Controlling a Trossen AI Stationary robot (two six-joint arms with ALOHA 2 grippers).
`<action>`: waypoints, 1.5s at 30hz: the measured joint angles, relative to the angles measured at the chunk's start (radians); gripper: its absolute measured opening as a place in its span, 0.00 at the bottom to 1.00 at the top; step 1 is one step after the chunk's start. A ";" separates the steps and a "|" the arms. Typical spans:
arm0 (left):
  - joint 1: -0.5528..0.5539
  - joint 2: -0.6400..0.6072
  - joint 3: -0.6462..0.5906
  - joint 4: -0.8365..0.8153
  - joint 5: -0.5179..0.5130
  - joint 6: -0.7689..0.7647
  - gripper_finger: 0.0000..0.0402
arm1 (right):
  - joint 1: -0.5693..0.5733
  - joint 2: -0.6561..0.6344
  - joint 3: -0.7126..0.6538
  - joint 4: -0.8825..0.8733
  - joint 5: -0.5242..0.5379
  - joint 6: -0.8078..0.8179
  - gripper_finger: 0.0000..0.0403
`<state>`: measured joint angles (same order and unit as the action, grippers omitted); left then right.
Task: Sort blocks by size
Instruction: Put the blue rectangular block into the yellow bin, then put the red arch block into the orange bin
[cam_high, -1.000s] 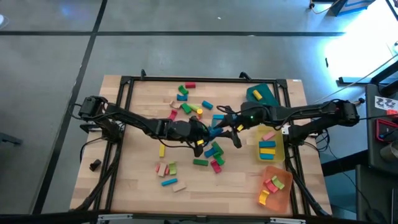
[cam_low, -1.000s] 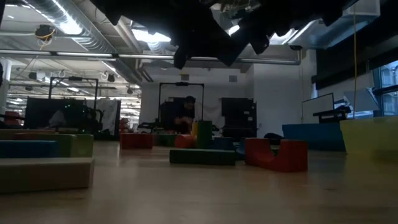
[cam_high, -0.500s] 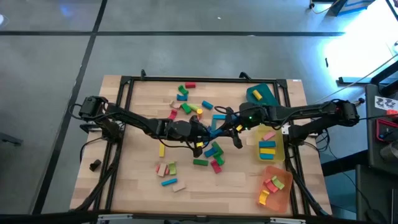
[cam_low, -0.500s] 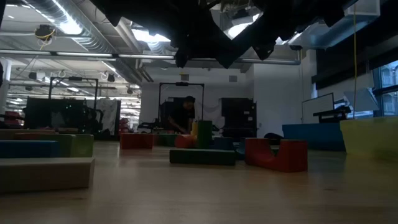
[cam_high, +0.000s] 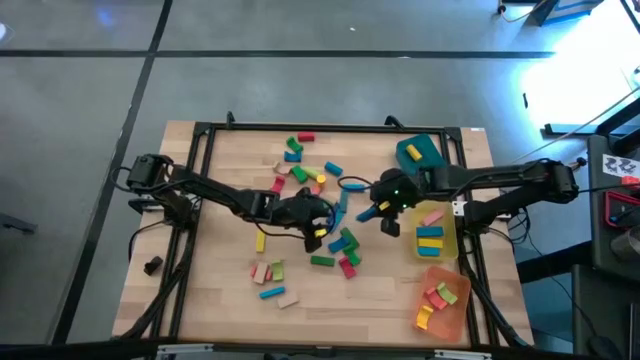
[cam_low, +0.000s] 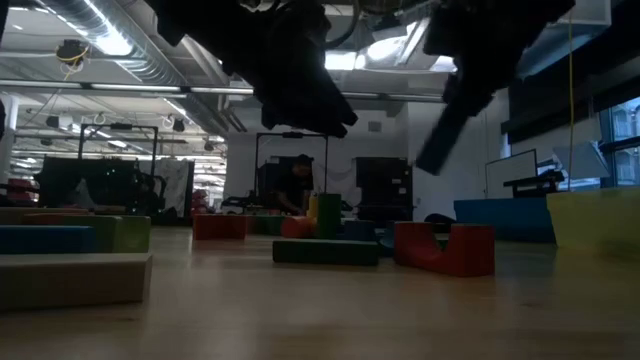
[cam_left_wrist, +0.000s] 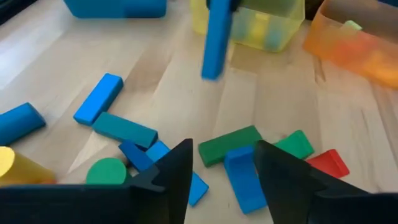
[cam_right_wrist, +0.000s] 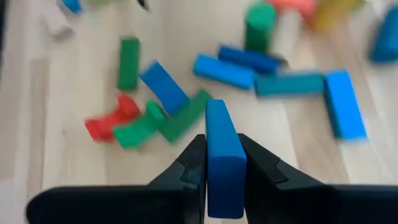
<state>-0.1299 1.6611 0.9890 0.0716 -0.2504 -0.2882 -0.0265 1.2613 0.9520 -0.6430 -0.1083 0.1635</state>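
Carrying the long blue bar (cam_right_wrist: 222, 155) clamped upright in the right gripper (cam_right_wrist: 224, 163), the arm should clear the block pile (cam_high: 335, 245) mid-bench, lift, and lower over the yellow tray (cam_high: 447, 243). Left gripper (cam_left_wrist: 219, 163) hangs released, empty, over the pile.

I see my right pincer (cam_high: 372, 210) above the worktop (cam_high: 220, 280), a long block (cam_right_wrist: 222, 155) between its fingers. Scattered blocks (cam_high: 338, 250) lie beneath; three trays (cam_high: 437, 236) stand behind it.
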 joint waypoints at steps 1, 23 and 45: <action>0.000 0.000 0.000 -0.002 0.000 0.000 0.40 | 0.000 -0.001 0.020 -0.065 0.018 0.015 0.16; 0.000 0.000 0.000 -0.009 0.003 0.008 0.39 | 0.001 -0.002 0.089 -0.825 0.143 0.301 0.17; 0.138 -0.071 0.000 -0.563 -0.001 -0.130 0.39 | 0.001 -0.001 0.088 -0.860 0.143 0.311 0.31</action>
<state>0.0084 1.5898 0.9894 -0.4915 -0.2511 -0.4185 -0.0257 1.2602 1.0401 -1.5034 0.0349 0.4740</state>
